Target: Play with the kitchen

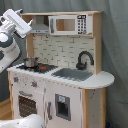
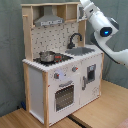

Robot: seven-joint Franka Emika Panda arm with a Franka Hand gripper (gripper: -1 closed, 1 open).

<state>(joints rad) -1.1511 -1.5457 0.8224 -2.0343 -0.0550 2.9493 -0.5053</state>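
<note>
The kitchen (image 1: 62, 70) fills the first exterior view, its small pot (image 1: 30, 62) on the stove at nine o'clock of the grey sink (image 1: 73, 74), whose basin looks bare, while in the second exterior view it stands on a wooden floor (image 2: 100, 107) with the gripper (image 2: 83, 7) at one o'clock, grip state impossible to tell.

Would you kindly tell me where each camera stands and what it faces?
First exterior view: in front of the kitchen, off toward its sink end; the arm shows at the first exterior view's left.
Second exterior view: off the stove corner; the arm enters from the second exterior view's right.
Both show the pot, faucet and oven door.
</note>
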